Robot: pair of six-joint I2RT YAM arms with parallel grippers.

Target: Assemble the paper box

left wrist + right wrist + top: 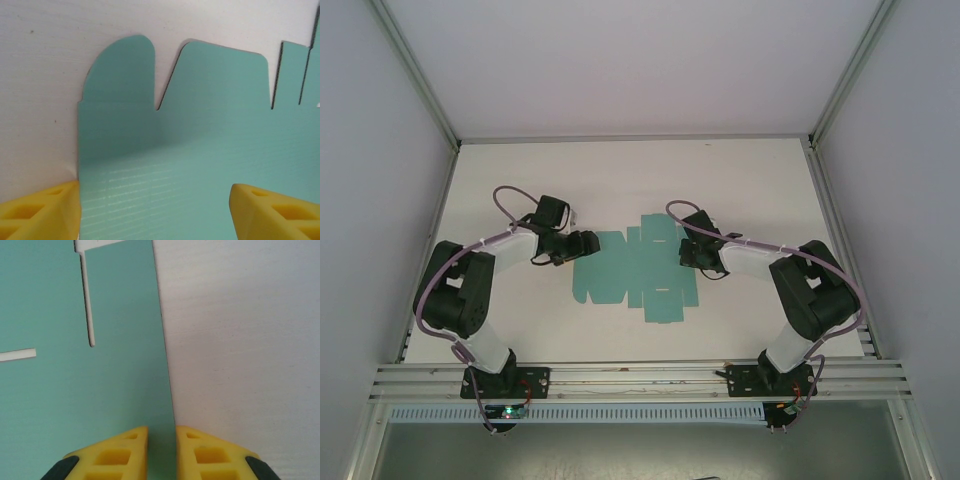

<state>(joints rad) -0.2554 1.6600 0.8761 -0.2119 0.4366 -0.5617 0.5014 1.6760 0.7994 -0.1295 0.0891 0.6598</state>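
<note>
Looking at the paper box [635,268]: lies flat and unfolded on the table [620,175], long axis running left to right, squarely between the two arms. Puts the left gripper [152,200] at its rounded-flap left end, jaws spread wide and holding nothing, one finger just off the card's edge, the other over it. Puts the right gripper [161,440] at the straight right edge, fingers nearly together with that edge in the slim gap; hard to say whether actually pinching card. Equally near both ends, so likely calls for lifting an end flap.

Paper box [200,165] cut off at frame btm & rt.
</note>
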